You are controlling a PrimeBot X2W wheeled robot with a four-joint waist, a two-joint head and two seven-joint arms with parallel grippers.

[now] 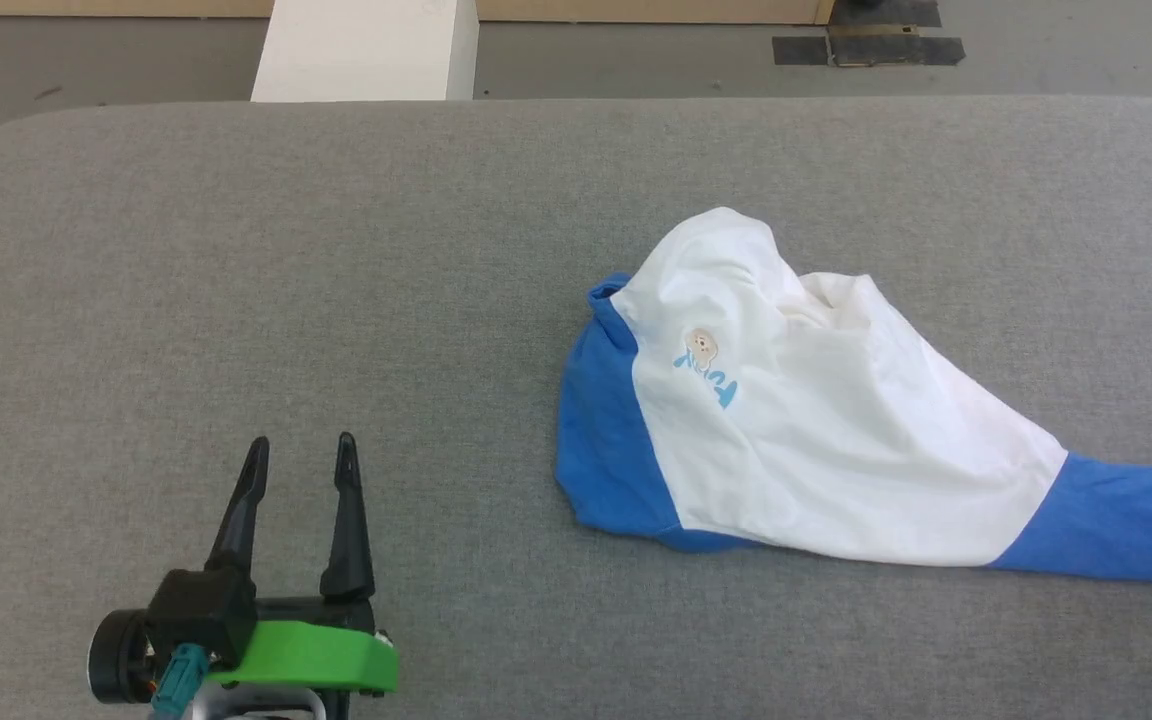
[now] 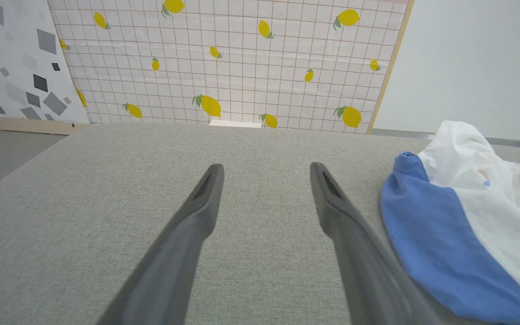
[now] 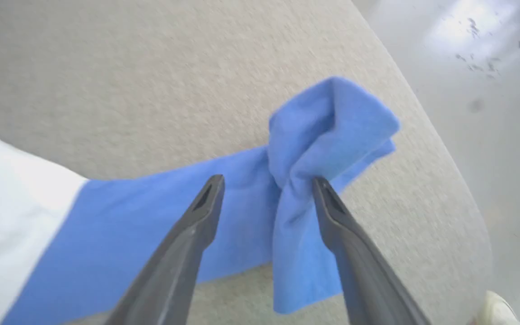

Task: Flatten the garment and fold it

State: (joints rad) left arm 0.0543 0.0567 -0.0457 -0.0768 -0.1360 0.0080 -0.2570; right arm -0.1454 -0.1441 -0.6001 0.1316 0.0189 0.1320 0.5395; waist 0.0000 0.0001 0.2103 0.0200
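The garment point(image 1: 836, 440) lies crumpled on the grey padded table point(image 1: 336, 250), right of centre. Its white body is bunched, with blue at the left, and the small light-blue word and patch face up. One blue sleeve trails off the head view's right edge. In the right wrist view that sleeve point(image 3: 323, 126) is bunched and creased between the spread fingers of my right gripper point(image 3: 267, 179), which stands open over it near the table's rounded edge. My left gripper point(image 1: 301, 445) rests open at the lower left, well clear of the shirt point(image 2: 467, 216). Nothing sits between its fingers point(image 2: 266, 169).
A white block point(image 1: 366, 50) stands on the floor beyond the table's far edge, with dark tape patches point(image 1: 866, 45) to its right. A lemon-patterned panel point(image 2: 242, 58) rises behind the table. The floor drops away past the table's right edge point(image 3: 445, 180).
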